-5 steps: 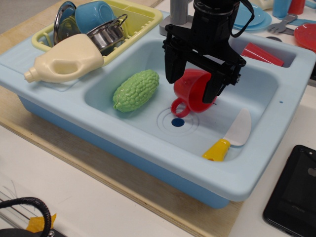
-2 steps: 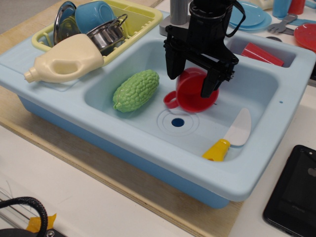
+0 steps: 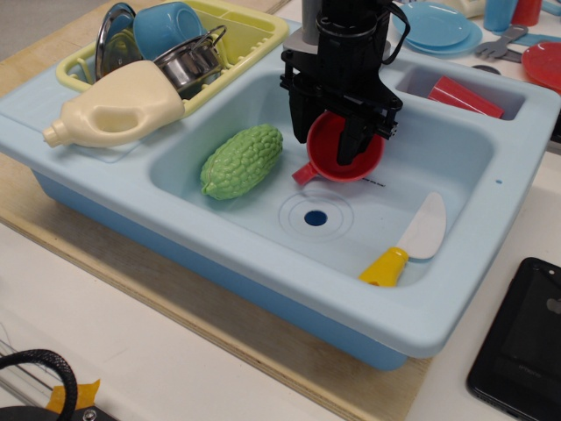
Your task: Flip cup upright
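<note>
The red mug (image 3: pixel 358 167) with its loop handle (image 3: pixel 302 173) is in the light blue sink basin (image 3: pixel 456 158), near the back wall. Its mouth faces up and toward the camera, and the handle points to the left front. My black gripper (image 3: pixel 331 140) comes down from above and is shut on the mug, one finger on its left side and the other across its open mouth. I cannot tell whether the mug's base touches the sink floor.
A green bumpy gourd (image 3: pixel 242 160) lies left of the mug. A toy knife (image 3: pixel 408 241) lies at the front right, and the drain (image 3: pixel 315 217) is just in front. An angular red cup (image 3: pixel 465 95) sits in the back right compartment. The yellow rack (image 3: pixel 254 39) holds a blue cup (image 3: pixel 166 26) and a pot. A cream bottle (image 3: pixel 118 105) lies at the left and a phone (image 3: pixel 521 338) at the right.
The gripper has moved back and left with the mug. It turned the mug from lying on its side to mouth-up, and the handle swung from the front to the left.
</note>
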Robot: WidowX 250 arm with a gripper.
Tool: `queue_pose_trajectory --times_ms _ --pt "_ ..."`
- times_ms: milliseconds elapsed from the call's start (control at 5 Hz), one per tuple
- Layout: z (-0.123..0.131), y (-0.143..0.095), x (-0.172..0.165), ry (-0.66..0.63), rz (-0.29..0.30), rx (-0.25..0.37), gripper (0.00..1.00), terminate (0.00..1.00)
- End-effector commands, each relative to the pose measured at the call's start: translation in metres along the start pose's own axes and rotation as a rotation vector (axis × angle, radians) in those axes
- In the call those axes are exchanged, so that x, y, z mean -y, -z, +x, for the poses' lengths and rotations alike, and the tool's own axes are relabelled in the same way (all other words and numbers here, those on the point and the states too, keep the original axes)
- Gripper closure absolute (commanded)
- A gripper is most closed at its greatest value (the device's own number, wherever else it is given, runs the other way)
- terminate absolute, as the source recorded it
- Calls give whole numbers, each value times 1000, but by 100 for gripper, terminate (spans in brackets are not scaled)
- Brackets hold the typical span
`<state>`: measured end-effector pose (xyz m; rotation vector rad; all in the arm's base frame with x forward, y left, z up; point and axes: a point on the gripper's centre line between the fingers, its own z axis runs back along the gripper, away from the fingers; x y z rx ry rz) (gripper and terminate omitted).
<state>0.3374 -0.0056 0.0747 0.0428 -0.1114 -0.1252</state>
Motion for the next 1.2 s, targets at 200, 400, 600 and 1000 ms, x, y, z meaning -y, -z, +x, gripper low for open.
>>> queue_pose_trajectory --times_ms 200,400,600,1000 --pt "-1 -16 10 -29 -42 -1 100 0" --pt "-5 -22 14 -58 -54 -26 100 0" --pt "-9 -22 12 -93 -158 25 0 0" --pt "-9 -22 12 -93 -158 25 0 100"
